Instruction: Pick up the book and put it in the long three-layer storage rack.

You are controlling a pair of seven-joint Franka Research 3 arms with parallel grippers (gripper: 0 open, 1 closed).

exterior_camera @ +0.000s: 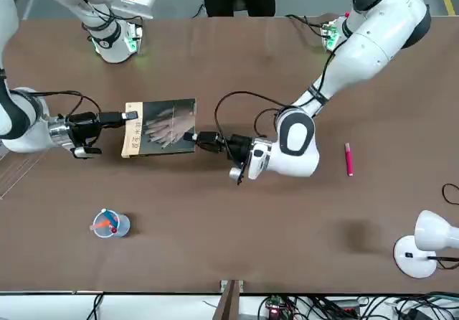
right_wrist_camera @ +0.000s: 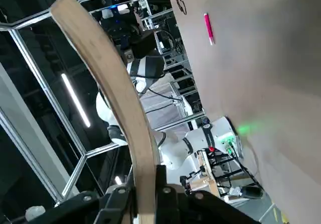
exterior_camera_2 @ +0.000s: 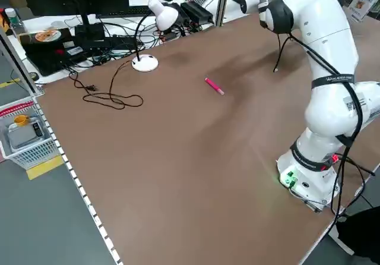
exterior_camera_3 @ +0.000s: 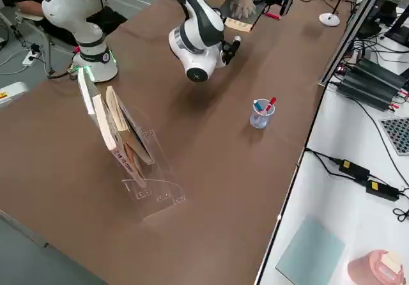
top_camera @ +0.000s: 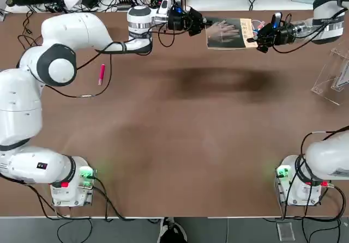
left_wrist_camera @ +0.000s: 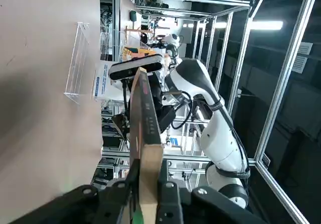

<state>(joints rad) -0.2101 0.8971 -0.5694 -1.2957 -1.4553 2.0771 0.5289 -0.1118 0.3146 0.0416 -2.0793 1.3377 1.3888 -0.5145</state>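
The book [top_camera: 229, 34] is held off the table [top_camera: 180, 145], probably level, between both arms: left gripper [top_camera: 203, 22] clamped on one edge, right gripper [top_camera: 255, 38] clamped on the tan-strip edge. The storage rack [top_camera: 334, 74] stands well apart from the book, on the right gripper's side.

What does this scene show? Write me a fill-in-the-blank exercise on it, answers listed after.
1. The book is held off the table by ____ end effectors at once.
2. The right end effector grips the book's ____ strip edge.
3. The loose pen lying on the table is ____ in colour.
4. The clear pen cup stands on the table ____ from the book.

Missing words: two; tan; pink; apart
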